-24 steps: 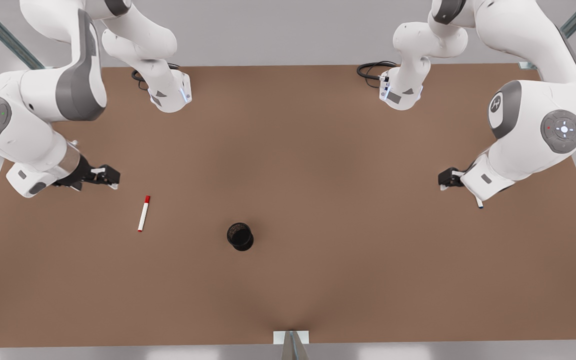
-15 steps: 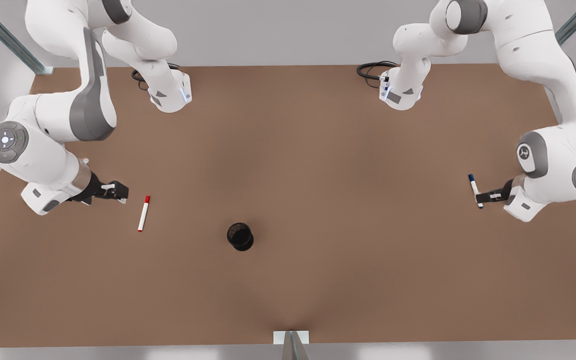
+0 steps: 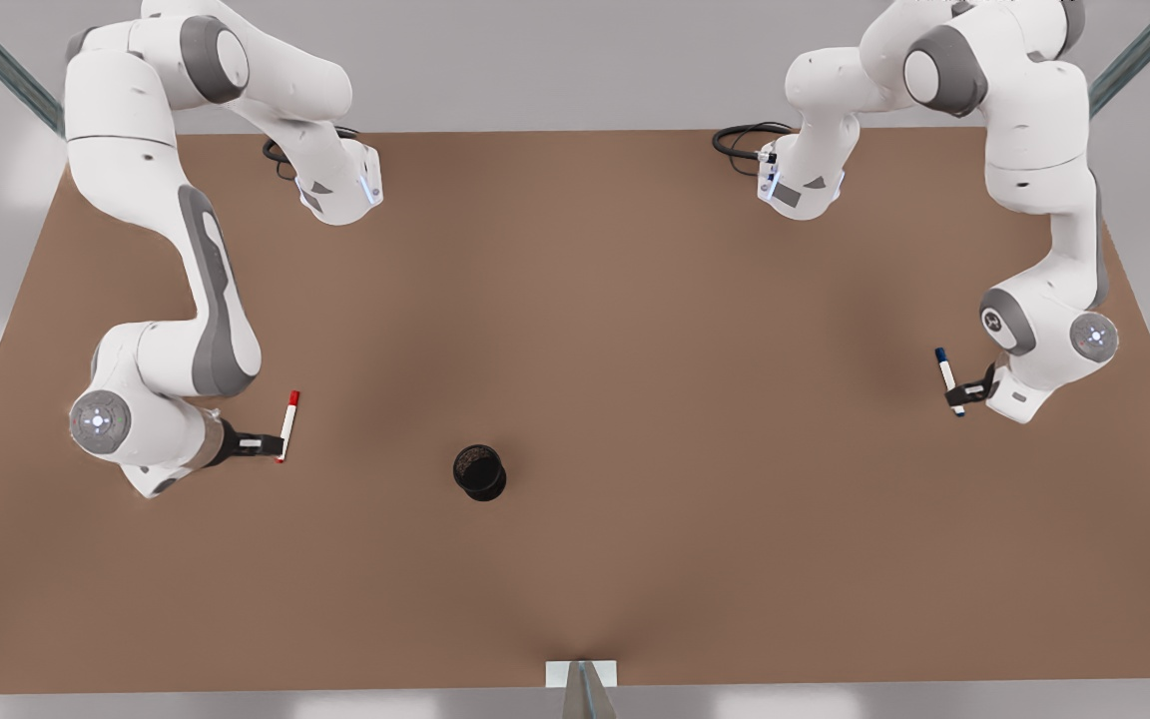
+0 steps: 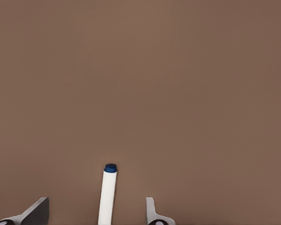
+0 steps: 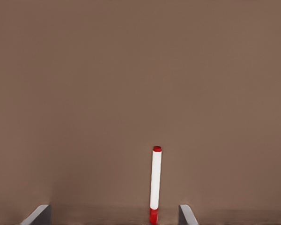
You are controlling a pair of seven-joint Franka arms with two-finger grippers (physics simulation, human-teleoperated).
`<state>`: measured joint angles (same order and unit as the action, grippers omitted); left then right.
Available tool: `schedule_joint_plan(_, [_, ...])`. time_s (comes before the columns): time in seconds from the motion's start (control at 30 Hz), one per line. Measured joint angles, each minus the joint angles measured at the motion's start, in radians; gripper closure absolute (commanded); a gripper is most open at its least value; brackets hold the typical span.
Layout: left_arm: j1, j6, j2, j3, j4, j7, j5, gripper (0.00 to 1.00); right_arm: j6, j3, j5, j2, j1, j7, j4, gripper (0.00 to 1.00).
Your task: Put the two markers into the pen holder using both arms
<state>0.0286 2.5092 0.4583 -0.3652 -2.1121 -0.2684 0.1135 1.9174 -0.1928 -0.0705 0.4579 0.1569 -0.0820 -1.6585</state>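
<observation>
Plain brown matte tabletop (image 3: 575,350), smooth and unmarked, with pale grey walls behind and metal struts in the far corners.

At the front view's left, the right gripper (image 3: 274,443) sits low at the red marker (image 3: 287,426), a thin white stick lying flat on the tabletop, red cap pointing toward the far edge. In the right wrist view the marker (image 5: 155,183) lies between the two grey fingers (image 5: 37,215), which stand wide apart, clear of it on both sides.

Centre, nearer the front edge: the holder (image 3: 480,472), a small black round cup, upright, mouth open to the camera, well apart from both markers.

At the far edge, two glossy white arm bases with black cables (image 3: 741,139) coiled beside them.

At the front view's right, the left gripper (image 3: 956,396) is down at the blue marker (image 3: 948,378), white body, dark blue cap, flat on the tabletop. The left wrist view shows that marker (image 4: 108,193) between spread fingers (image 4: 152,213), a gap on either side, not clamped.
</observation>
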Motion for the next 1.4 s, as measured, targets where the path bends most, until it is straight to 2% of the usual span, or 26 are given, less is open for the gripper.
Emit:
schedule_joint_plan(0.07, [-0.002,0.026,0.017,0.007,-0.002,-0.023,0.025,0.00,0.044,-0.002,0.001,0.005,0.007,-0.009,-0.063,0.00])
schedule_joint_plan(0.2, [-0.002,0.057,0.045,0.011,0.002,-0.063,0.062,0.08,0.134,0.004,-0.005,0.076,0.045,-0.029,-0.084,0.00])
schedule_joint_plan(0.37, [0.001,0.079,0.084,0.018,0.014,-0.101,0.096,0.24,0.225,0.005,-0.010,0.146,0.067,-0.046,-0.087,0.01])
schedule_joint_plan(0.4, [0.002,0.082,0.089,0.018,0.016,-0.107,0.100,0.27,0.240,0.005,-0.021,0.157,0.067,-0.049,-0.087,0.06])
schedule_joint_plan(0.47, [0.003,0.086,0.095,0.019,0.017,-0.119,0.105,0.29,0.268,0.004,-0.039,0.179,0.071,-0.054,-0.086,0.10])
schedule_joint_plan(0.53, [0.003,0.089,0.099,0.019,0.018,-0.129,0.109,0.35,0.290,0.005,-0.050,0.194,0.076,-0.059,-0.086,0.13])
schedule_joint_plan(0.6, [0.004,0.091,0.100,0.019,0.019,-0.139,0.110,0.47,0.306,0.005,-0.056,0.198,0.078,-0.063,-0.087,0.17])
schedule_joint_plan(0.63, [0.004,0.092,0.101,0.019,0.019,-0.144,0.111,0.51,0.310,0.005,-0.059,0.198,0.078,-0.065,-0.089,0.17])
schedule_joint_plan(0.7, [0.004,0.094,0.101,0.019,0.019,-0.154,0.111,0.58,0.317,0.004,-0.065,0.194,0.077,-0.067,-0.101,0.25])
schedule_joint_plan(0.93, [0.002,0.097,0.101,0.018,0.021,-0.179,0.110,0.74,0.329,0.004,-0.076,0.187,0.076,-0.070,-0.132,0.30])
schedule_joint_plan(0.97, [0.002,0.098,0.101,0.017,0.021,-0.180,0.109,0.77,0.330,0.004,-0.076,0.188,0.077,-0.070,-0.132,0.35])
schedule_joint_plan(1.07, [0.001,0.100,0.101,0.017,0.023,-0.182,0.104,0.79,0.332,0.004,-0.081,0.188,0.078,-0.071,-0.133,0.40])
schedule_joint_plan(1.17, [-0.009,0.084,0.068,0.015,0.051,-0.183,0.097,0.79,0.335,0.004,-0.088,0.193,0.081,-0.071,-0.137,0.40])
schedule_joint_plan(1.4, [-0.102,-0.163,0.026,-0.008,0.277,-0.170,0.086,0.79,0.342,-0.004,-0.100,0.182,0.084,-0.069,-0.172,0.45])
